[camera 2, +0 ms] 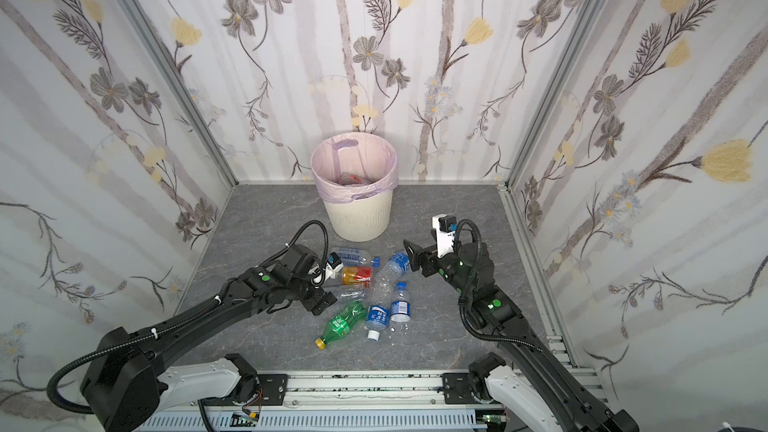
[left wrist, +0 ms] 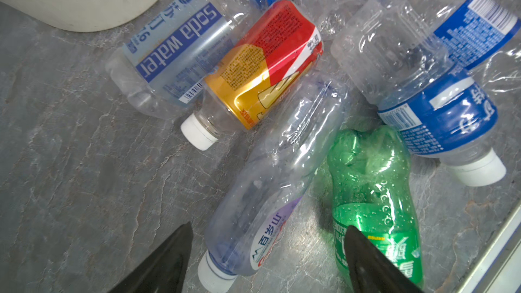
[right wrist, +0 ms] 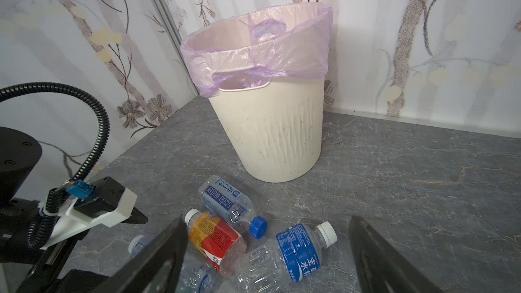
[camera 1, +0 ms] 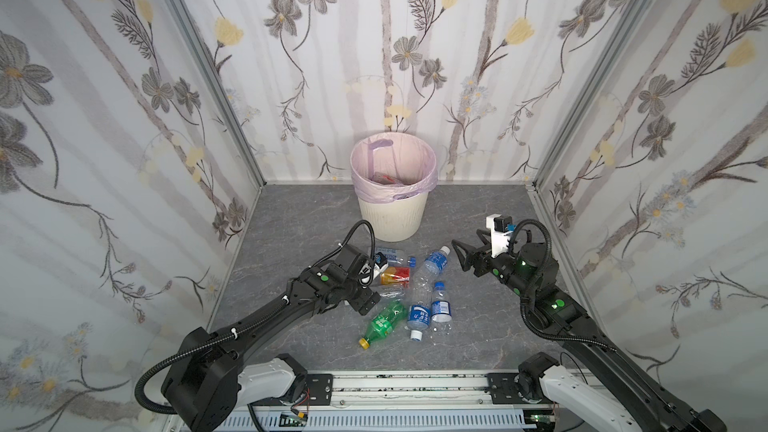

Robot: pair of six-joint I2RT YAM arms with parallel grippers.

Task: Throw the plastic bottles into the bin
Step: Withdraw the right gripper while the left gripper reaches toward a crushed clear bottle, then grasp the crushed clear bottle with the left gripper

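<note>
The left hand (left wrist: 267,226) is open, its jaws standing on either side of a clear bottle (left wrist: 270,181) with a white cap, at the lower centre of the left wrist view. No contact is visible. 1 jaw sits in front of the green bottle (left wrist: 372,181). The right hand (camera 1: 462,255) is open and empty, right of the pile.

About 8 plastic bottles (camera 1: 415,288) lie clustered at the centre of the tabletop (camera 1: 291,234) in both top views. The bin (camera 1: 392,218) stands above them at upper centre and holds something with red on it.

Judged progress: partial, with about 8 bottles not yet binned.
</note>
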